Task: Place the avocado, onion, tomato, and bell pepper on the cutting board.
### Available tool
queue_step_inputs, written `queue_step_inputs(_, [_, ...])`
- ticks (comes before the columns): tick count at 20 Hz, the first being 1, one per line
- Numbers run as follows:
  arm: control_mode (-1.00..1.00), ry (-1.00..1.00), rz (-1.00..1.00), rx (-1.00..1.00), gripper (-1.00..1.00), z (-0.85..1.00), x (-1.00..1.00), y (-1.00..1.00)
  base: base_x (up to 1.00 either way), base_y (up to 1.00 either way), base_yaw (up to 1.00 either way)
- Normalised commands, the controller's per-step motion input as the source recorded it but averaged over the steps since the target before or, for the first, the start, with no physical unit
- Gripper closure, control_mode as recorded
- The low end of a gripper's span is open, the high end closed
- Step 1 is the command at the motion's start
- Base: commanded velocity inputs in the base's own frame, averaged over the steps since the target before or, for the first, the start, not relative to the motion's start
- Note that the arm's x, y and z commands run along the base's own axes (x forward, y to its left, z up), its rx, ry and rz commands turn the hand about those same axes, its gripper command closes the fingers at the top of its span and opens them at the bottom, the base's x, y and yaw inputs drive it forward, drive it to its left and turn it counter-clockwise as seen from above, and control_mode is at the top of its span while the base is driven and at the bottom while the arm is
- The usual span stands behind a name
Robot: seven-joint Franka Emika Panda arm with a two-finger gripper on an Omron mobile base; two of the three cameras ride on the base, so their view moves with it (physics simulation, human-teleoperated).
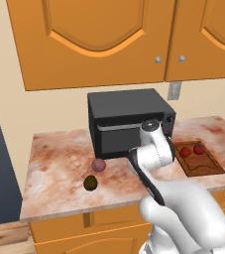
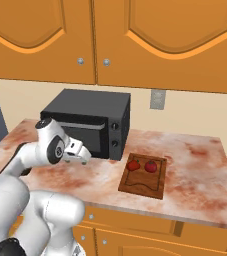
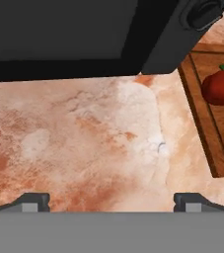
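**Red pair boarded, two still waiting**

Purple onion (image 1: 98, 165) and dark avocado (image 1: 90, 182) sit apart on the counter (image 1: 54, 163), left of the board (image 1: 203, 166). Gripper (image 3: 111, 200), wide open and empty, hovers between. Both look firm, smooth and roll-prone; pinch across the middle.

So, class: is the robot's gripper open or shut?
Open. In the hand view the gripper has its fingertips far apart, nothing between them, above bare counter.
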Motion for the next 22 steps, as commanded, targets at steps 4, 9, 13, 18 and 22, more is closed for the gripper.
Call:
queue_step_inputs(4, [-1.00, 0.06, -0.01, -0.03, -1.00, 0.02, 0.28, 0.94, 0.00, 0.00, 0.00])
queue_step_inputs(9, [-1.00, 0.02, 0.00, 0.02, -1.00, 0.00, 0.33, 0.85, 0.00, 0.00, 0.00])
queue_step_inputs(13, [-1.00, 0.03, 0.00, 0.04, -1.00, 0.02, 0.37, 0.86, 0.00, 0.00, 0.00])
queue_step_inputs(18, [-1.00, 0.01, 0.00, 0.04, -1.00, 0.15, 0.21, 0.63, 0.00, 0.00, 0.00])
queue_step_inputs(22, [-1.00, 0.00, 0.05, 0.11, -1.00, 0.11, -0.01, 0.13, 0.00, 0.00, 0.00])
